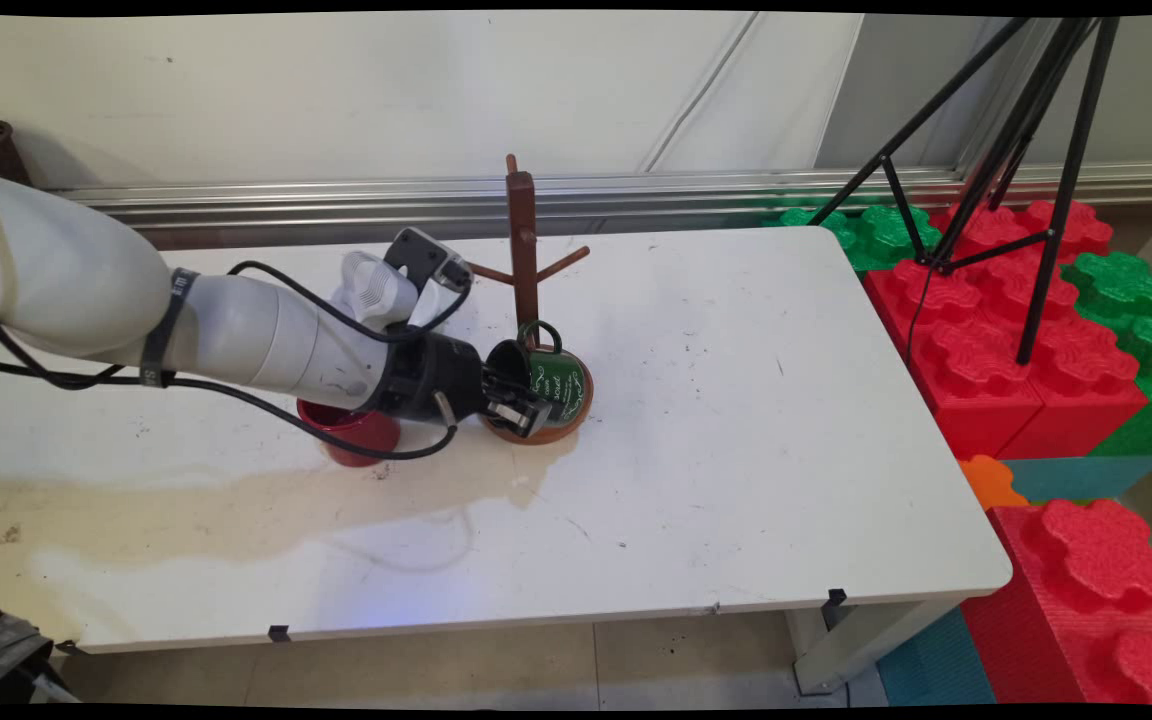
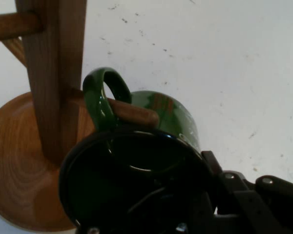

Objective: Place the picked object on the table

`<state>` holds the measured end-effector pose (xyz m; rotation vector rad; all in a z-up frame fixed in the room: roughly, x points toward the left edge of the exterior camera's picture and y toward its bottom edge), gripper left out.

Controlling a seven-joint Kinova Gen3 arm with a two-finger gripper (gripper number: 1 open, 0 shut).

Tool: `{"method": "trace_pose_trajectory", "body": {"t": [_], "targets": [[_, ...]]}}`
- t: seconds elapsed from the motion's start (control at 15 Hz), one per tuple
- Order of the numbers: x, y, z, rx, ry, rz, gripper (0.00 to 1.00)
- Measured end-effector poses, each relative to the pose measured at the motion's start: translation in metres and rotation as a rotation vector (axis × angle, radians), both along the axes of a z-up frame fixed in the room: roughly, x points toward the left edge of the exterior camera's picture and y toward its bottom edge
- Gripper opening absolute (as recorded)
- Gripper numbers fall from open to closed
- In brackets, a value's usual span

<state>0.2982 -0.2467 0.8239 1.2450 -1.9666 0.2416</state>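
Observation:
A dark green mug with white lettering lies on its side, low against the wooden mug tree, just above the tree's round base. In the hand view, the mug's handle is hooked over a short low peg beside the post. The mug's black mouth faces the camera. My gripper comes in from the left and is shut on the green mug at its rim. One finger shows outside the rim on the right.
A red cup stands on the table under my wrist, left of the tree. Upper pegs stick out from the post. Big red and green foam bricks and a black tripod stand beyond the table's right edge.

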Motion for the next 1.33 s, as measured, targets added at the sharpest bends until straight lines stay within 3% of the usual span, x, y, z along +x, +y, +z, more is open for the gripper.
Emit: {"method": "trace_pose_trajectory", "body": {"t": [0.8, 1.33], "targets": [[-0.007, 0.022, 0.023, -0.019, 0.011, -0.056, 0.0], [-0.01, 0.051, 0.038, 0.012, -0.061, -0.183, 0.0]]}}
